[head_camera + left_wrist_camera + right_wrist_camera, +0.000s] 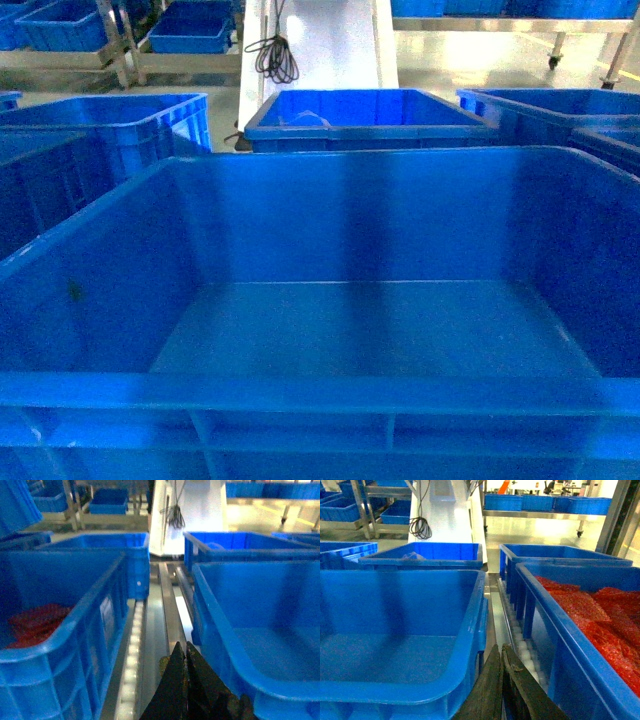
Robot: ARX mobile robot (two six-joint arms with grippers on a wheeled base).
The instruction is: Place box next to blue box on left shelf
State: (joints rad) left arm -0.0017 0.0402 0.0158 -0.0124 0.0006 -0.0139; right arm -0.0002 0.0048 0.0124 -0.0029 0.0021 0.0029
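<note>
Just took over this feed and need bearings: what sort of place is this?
Probably a factory or warehouse sorting line. Many alike blue crates sit on roller conveyor tracks, more fill metal racks behind, and one crate holds red material.

box (380, 330) interior open, neighbouring crates (110, 130) crowd sides

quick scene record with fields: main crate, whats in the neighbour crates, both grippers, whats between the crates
main crate: large open-top blue crate, empty, fills the head view
left neighbour: blue crate holding red material
right neighbour: blue crate filled with red material
left gripper: fingers together, holding nothing, over the gap left of the main crate
right gripper: fingers together, holding nothing, over the gap right of it
between crates: roller track
</note>
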